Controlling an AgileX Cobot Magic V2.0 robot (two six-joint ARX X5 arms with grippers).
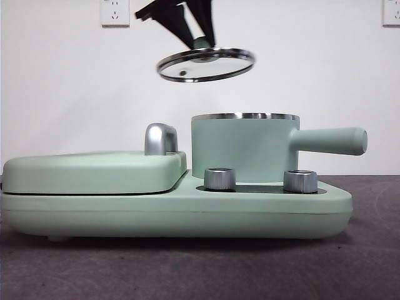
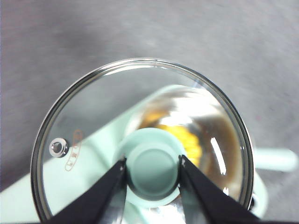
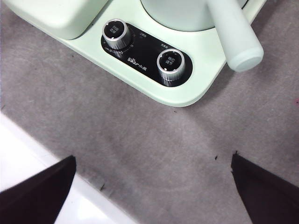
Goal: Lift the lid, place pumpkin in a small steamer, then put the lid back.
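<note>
My left gripper [image 1: 201, 39] holds the lid [image 1: 206, 65] by its mint-green knob [image 2: 153, 169], its jaws shut on it. The glass lid with its steel rim [image 2: 44, 140] hangs tilted in the air, above and slightly left of the small steamer [image 1: 244, 149]. Through the glass in the left wrist view I see the yellow-orange pumpkin [image 2: 187, 137] down inside the steamer. The steamer stands open on the mint-green cooker base [image 1: 187, 212], its long handle [image 1: 328, 140] pointing right. My right gripper [image 3: 152, 186] is open above the grey mat in front of the cooker, holding nothing.
A broad flat mint-green griddle cover [image 1: 94, 172] with a steel handle [image 1: 160, 139] fills the cooker's left half. Two steel dials [image 3: 115, 33] [image 3: 170, 63] sit on the black front panel. Grey mat [image 3: 154, 135] surrounds the cooker; its white edge [image 3: 28, 163] lies near the right gripper.
</note>
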